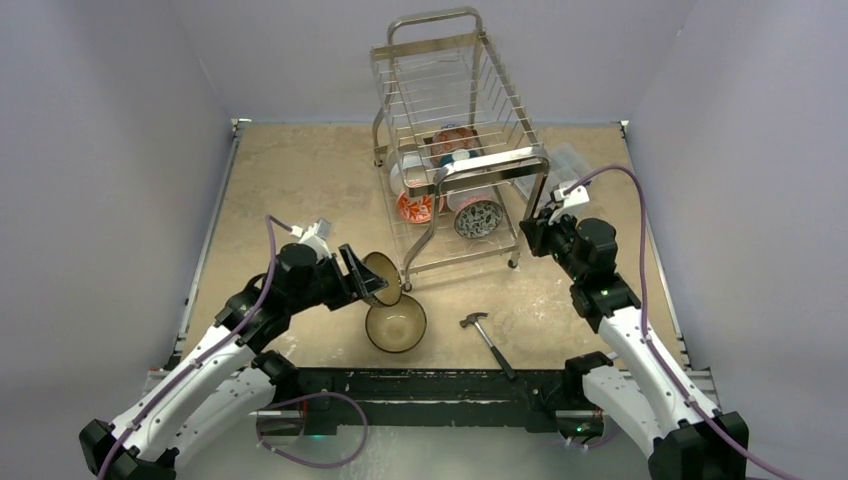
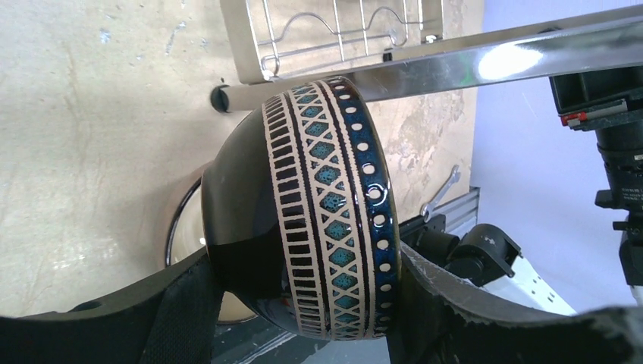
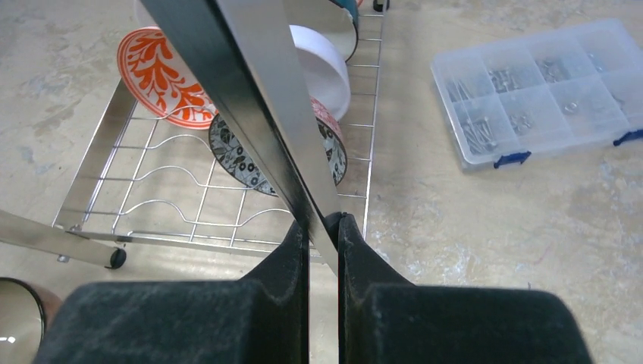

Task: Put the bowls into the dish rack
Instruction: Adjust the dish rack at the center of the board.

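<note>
My left gripper (image 1: 372, 280) (image 2: 303, 262) is shut on a dark bowl (image 1: 383, 278) (image 2: 326, 205) with a cream and teal patterned band, held on edge just left of the dish rack's front corner. Below it a larger brown bowl (image 1: 396, 323) (image 2: 182, 227) sits upright on the table. The chrome dish rack (image 1: 450, 150) (image 3: 182, 197) holds a red-and-white bowl (image 1: 415, 205) (image 3: 155, 76), a black-and-white patterned bowl (image 1: 478, 217) (image 3: 243, 163) and a white one (image 3: 322, 68) on its lower tier. My right gripper (image 1: 535, 225) (image 3: 324, 235) is shut on the rack's front handle tube (image 3: 250, 91).
A clear plastic compartment box (image 3: 542, 87) (image 1: 565, 165) lies right of the rack. A small hammer (image 1: 488, 335) rests on the table near the front edge, between the arms. Walls close in the table on three sides.
</note>
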